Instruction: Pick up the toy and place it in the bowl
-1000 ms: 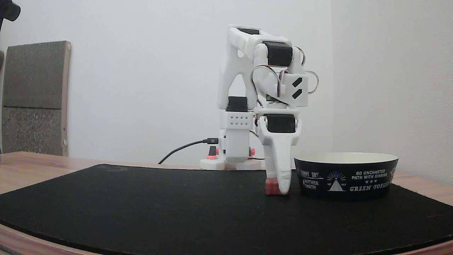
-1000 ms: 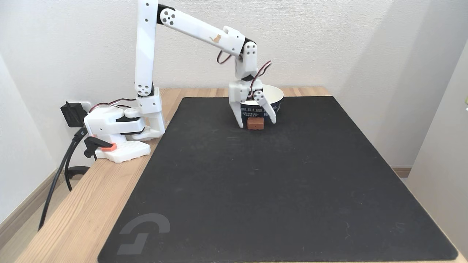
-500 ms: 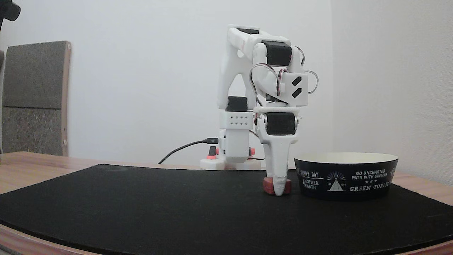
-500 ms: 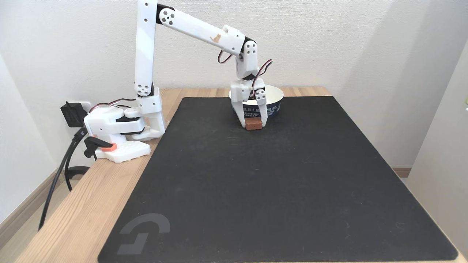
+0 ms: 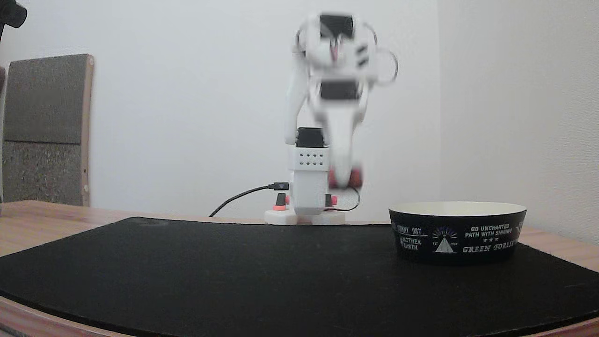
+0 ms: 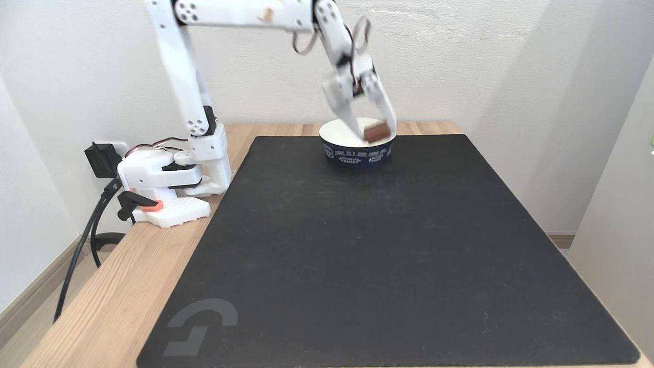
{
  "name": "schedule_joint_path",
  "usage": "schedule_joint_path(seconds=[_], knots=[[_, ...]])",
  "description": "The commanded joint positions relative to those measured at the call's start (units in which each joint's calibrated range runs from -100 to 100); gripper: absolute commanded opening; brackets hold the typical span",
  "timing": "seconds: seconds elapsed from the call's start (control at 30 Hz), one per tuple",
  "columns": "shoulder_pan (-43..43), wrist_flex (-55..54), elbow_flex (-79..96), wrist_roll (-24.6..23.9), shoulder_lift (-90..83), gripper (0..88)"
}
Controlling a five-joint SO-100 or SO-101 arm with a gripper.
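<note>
Toy lifted off mat, clamped in tool, tilted.

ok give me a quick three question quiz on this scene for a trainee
1. True or false: the toy lies on the black mat.
2. What does the claw hold? A) cable B) toy C) bowl
3. Fill in: in the low fixed view, the toy hangs to the ___ of the bowl.

Key: 1 false; 2 B; 3 left
</note>
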Motion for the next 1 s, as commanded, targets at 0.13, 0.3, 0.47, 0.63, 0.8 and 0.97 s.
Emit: schedule_joint_path(seconds=[0.13,0.3,0.47,0.63,0.8,0.97], knots=[[-13.3,-19.2,12.0,0.2,-6.3,9.3],[-14.8,-31.9,23.3,0.2,-6.2,20.3],[-14.3,-32.4,24.8,0.2,-6.8,31.6],[-10.4,-30.3,21.4,1.3,-8.4,31.8],[-2.8,-28.7,25.7,3.3,-18.0,31.6],[4.6,-28.9,46.9,3.0,-38.4,31.5]])
